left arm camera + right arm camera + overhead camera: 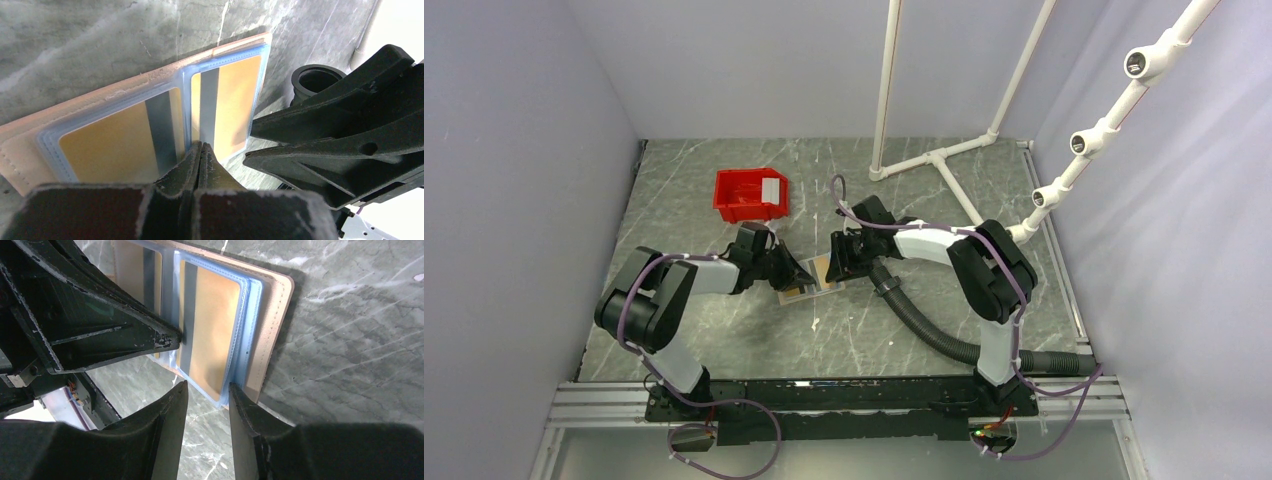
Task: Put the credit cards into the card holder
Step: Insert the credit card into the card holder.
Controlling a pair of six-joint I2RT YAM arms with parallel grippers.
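The tan card holder (pixel 819 278) lies open on the table between my two grippers, with clear bluish sleeves on its tan cover (pixel 75 107). Two gold-brown credit cards with grey stripes sit in the sleeves, one on the left (pixel 120 145) and one on the right (pixel 235 105). My left gripper (pixel 201 147) is shut, and its tips press down on the sleeves near the fold. My right gripper (pixel 207 387) is open at the holder's near corner. Its right fingertip (pixel 234 390) touches the sleeve edge beside the card (pixel 215 335). The tan cover (pixel 274 315) shows past the sleeve.
A red bin (pixel 742 200) stands behind the left arm with a pale grey flat piece (pixel 772 188) in it. White pipe framing (pixel 934 155) stands at the back right. A black corrugated hose (pixel 924 322) runs across the table under the right arm.
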